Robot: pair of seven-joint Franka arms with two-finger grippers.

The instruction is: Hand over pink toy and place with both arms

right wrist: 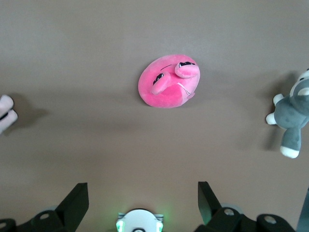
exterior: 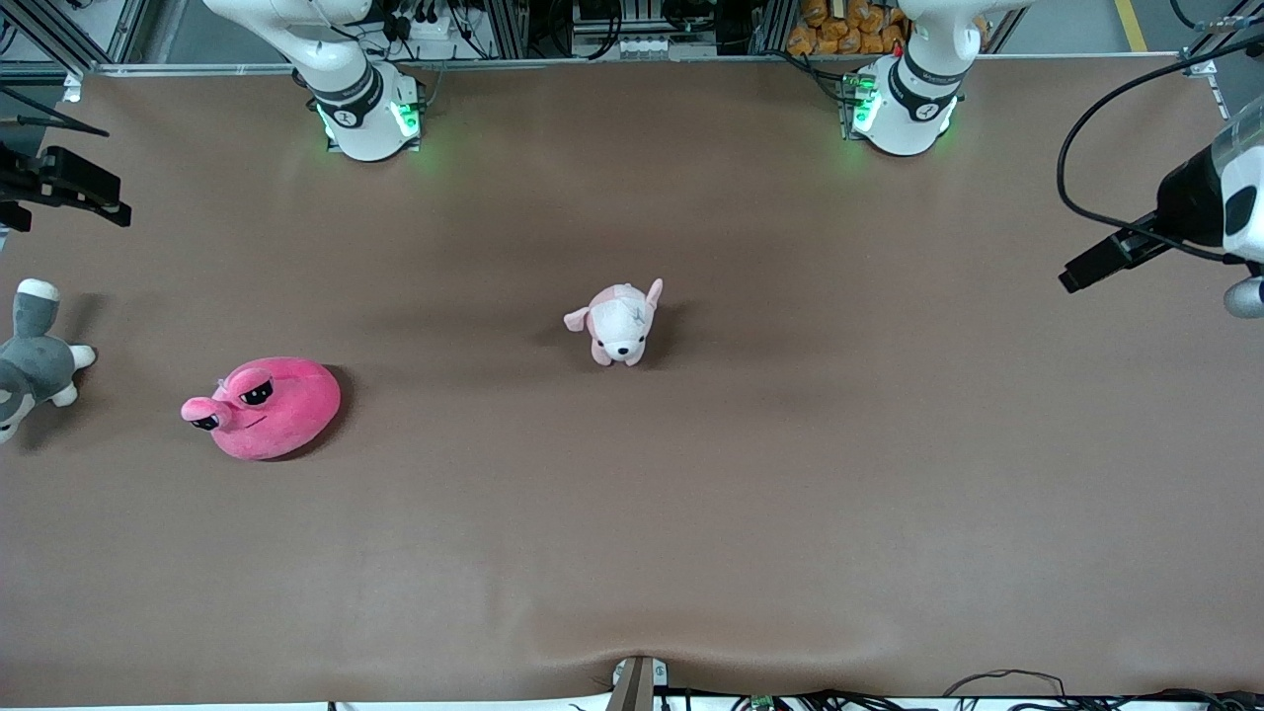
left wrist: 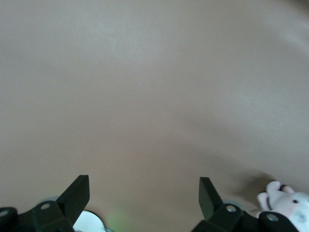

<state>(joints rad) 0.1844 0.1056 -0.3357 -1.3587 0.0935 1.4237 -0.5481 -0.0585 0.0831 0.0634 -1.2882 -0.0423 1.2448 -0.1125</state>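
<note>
While both arms wait raised above the table [exterior: 691, 553], nothing is gripped. Pink toy [exterior: 265, 407] lies on the brown table surface toward the right arm's end, eyes up, nearer to the front camera than the pale dog plush [exterior: 620, 322] at mid-table. Grey-and-white plush [exterior: 32, 361] lies at the table edge just past the pink toy, apart from it. Right gripper [right wrist: 143, 200]: fingers spread wide, empty, high over the table above the pink toy. Left gripper [left wrist: 144, 195]: fingers spread wide, empty, over bare table at the left arm's end.
</note>
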